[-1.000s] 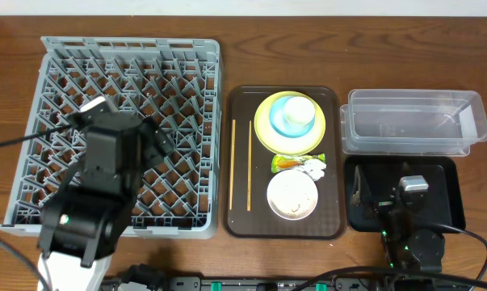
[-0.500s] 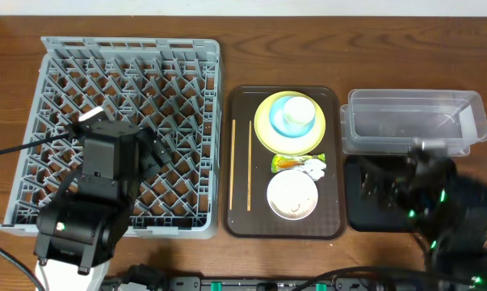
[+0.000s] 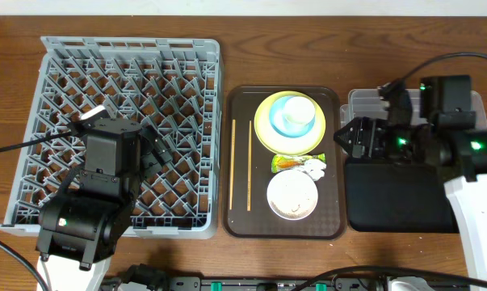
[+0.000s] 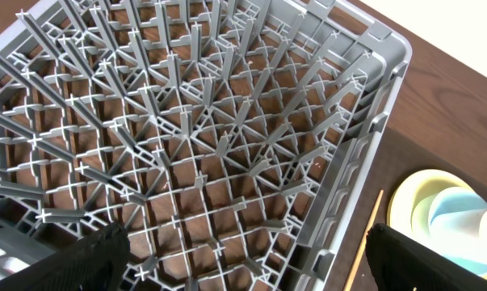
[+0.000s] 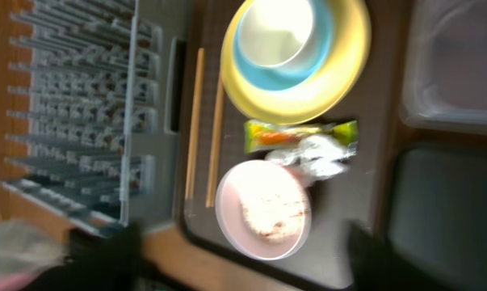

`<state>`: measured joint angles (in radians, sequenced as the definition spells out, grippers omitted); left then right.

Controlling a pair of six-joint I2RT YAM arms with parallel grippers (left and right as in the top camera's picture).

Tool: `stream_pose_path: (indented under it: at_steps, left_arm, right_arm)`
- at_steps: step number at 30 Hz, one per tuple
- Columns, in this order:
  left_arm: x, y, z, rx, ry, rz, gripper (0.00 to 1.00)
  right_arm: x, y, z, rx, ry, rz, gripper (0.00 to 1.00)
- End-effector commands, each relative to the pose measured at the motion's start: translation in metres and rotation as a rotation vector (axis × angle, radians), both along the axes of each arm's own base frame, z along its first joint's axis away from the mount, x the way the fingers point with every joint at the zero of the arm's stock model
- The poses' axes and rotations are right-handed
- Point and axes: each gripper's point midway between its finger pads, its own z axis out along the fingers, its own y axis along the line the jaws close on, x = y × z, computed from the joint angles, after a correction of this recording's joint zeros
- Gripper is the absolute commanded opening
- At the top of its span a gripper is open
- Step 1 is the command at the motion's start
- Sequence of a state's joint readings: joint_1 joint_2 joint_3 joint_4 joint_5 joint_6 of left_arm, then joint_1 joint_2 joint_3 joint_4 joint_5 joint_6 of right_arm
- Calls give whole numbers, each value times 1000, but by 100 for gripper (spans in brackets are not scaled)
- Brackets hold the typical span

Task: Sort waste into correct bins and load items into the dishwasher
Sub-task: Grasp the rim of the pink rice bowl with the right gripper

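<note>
The grey dishwasher rack [image 3: 130,133] fills the left. My left gripper [image 3: 156,149] [image 4: 263,271] hovers open over its lattice, holding nothing. On the brown serving tray [image 3: 332,218] lie chopsticks [image 3: 249,166], a yellow plate [image 3: 267,133] carrying a blue cup [image 3: 293,115], a snack wrapper [image 3: 295,161], white scraps [image 3: 315,168] and a white bowl [image 3: 291,196] with rice leftovers [image 5: 269,212]. My right gripper [image 3: 350,137] [image 5: 239,249] hangs open at the tray's right edge, above the bowl [image 5: 235,190] in its own blurred view.
The clear tub [image 3: 461,109] stands at the back right, with the black tray [image 3: 396,202] in front of it. The right arm crosses above both. Brown tabletop [image 3: 227,44] runs along the far edge, and cables trail at the front.
My right arm has swung up from the black tray's front to its back edge and now points left toward the serving tray. The left arm has barely shifted.
</note>
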<state>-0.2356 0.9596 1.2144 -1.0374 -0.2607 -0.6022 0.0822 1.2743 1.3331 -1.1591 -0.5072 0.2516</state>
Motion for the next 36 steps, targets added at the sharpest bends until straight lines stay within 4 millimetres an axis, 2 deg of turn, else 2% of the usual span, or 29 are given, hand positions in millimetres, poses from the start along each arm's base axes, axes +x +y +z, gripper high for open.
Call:
stream_pose_path:
  at_steps: [1,3,5,8,11,12,13,16,20,27,36]
  left_arm:
    - [1,2,5,0,-10,5,95]
    - [1,2,5,0,-10,5,95]
    - [1,2,5,0,-10,5,95]
    - [1,2,5,0,-10,5,95]
    - [1,2,5,1,-10,5,95]
    - [1,2,5,0,-10,5,95]
    - [1,2,5,1,-10,5,95]
    - [1,2,5,0,-10,5,95]
    - [1,2,5,1,-10,5,95]
    - [1,2,5,1,-10,5,95]
    - [1,2,5,0,-10,5,95]
  right_arm:
    - [-10,29,-7,62,80,60,43]
    - [-15,38,-23,-14,113,76,29]
    - [-20,43,-39,-117,137,73,27]
    - [-29,45,-71,-343,154,10,35]
    - [-31,47,-93,-485,114,-42,46]
    - [-30,52,-102,-507,96,-55,47]
    - [-30,58,-109,-510,85,-53,46]
    - [-34,93,-134,-442,67,21,44]
    - [-42,127,-155,-387,54,107,42]
    - [-61,144,-178,-421,102,189,38]
    - [-79,150,-217,-550,128,265,33]
